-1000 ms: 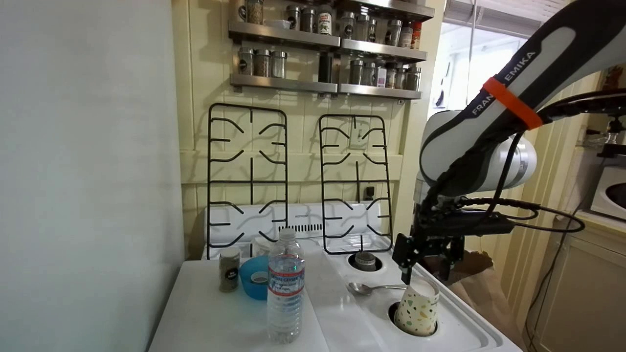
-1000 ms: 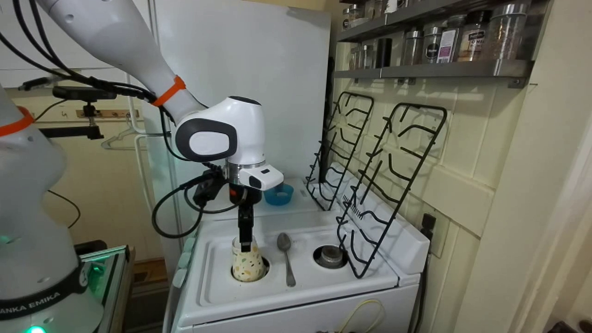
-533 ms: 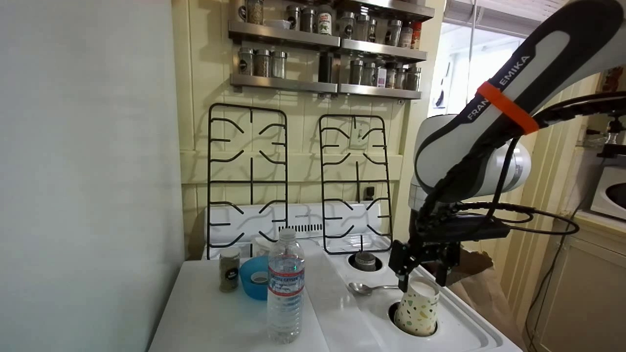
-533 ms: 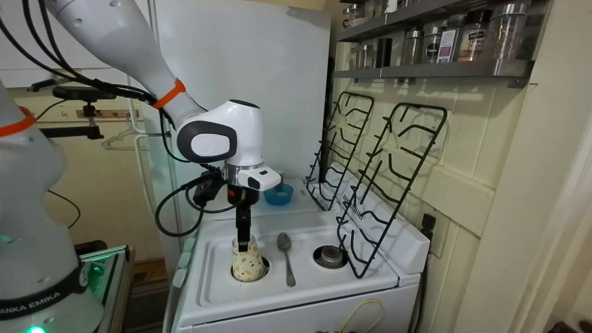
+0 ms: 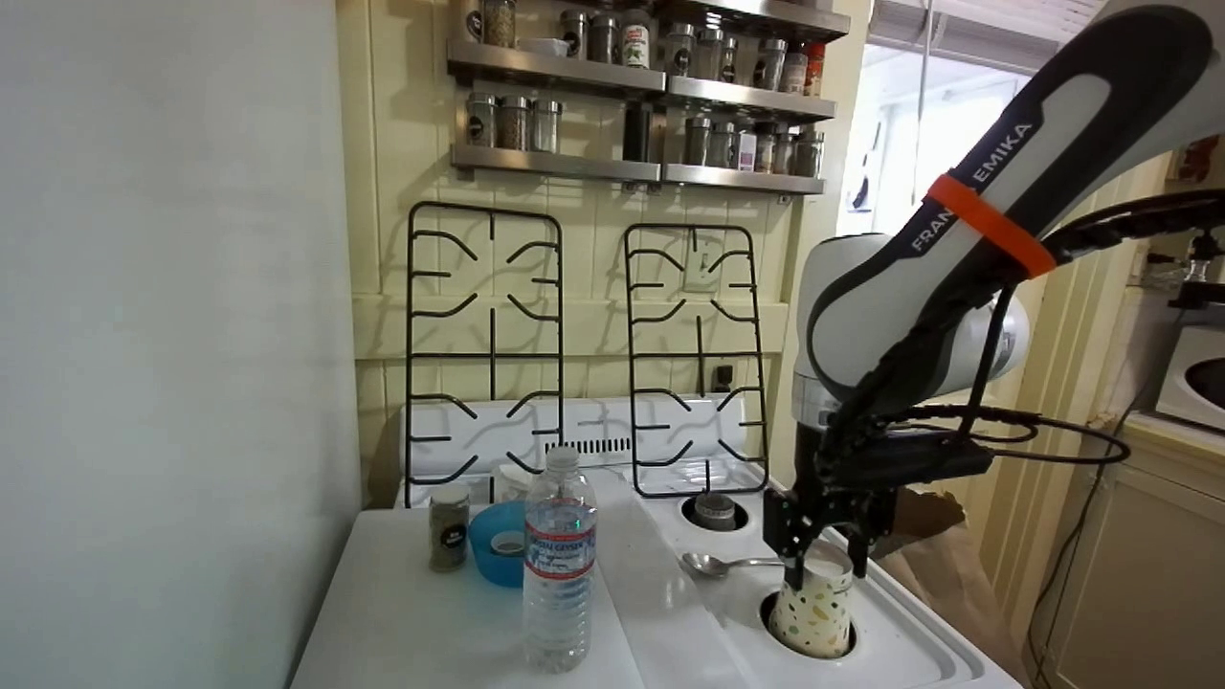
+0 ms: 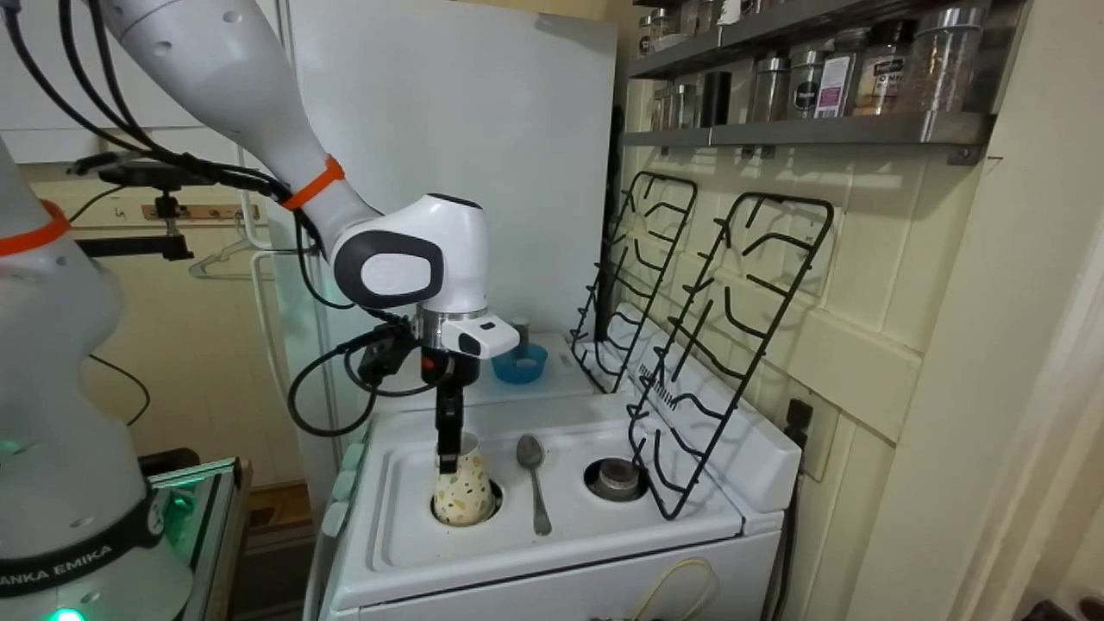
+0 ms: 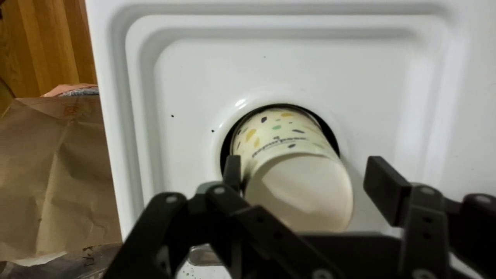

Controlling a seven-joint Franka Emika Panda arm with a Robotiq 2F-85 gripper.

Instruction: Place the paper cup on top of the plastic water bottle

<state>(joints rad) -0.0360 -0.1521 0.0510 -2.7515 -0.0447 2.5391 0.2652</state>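
Observation:
The paper cup [image 5: 813,617], cream with coloured specks, stands upside down in a burner opening, its narrow recessed base up. It also shows in an exterior view [image 6: 463,496] and in the wrist view [image 7: 283,131]. My gripper [image 5: 826,569] is open, with its fingers on either side of the cup's upper part. In the wrist view the left finger [image 7: 232,170] is close against the cup; I cannot tell whether it touches. The right finger [image 7: 385,190] stands apart from it. The plastic water bottle [image 5: 560,603], clear with a red and blue label, stands upright left of the stove; the arm hides it in an exterior view.
A spoon [image 5: 706,565] lies beside the cup's burner opening. A blue bowl [image 5: 493,545] and a spice jar [image 5: 448,531] stand behind the bottle. Two black grates [image 5: 699,356] lean on the wall. A paper bag [image 7: 58,174] is beyond the stove edge.
My gripper has moved down and slightly toward the bottle's side, so its fingers now reach lower around the cup. The cup's upper end has shifted slightly the same way. The bottle has not moved.

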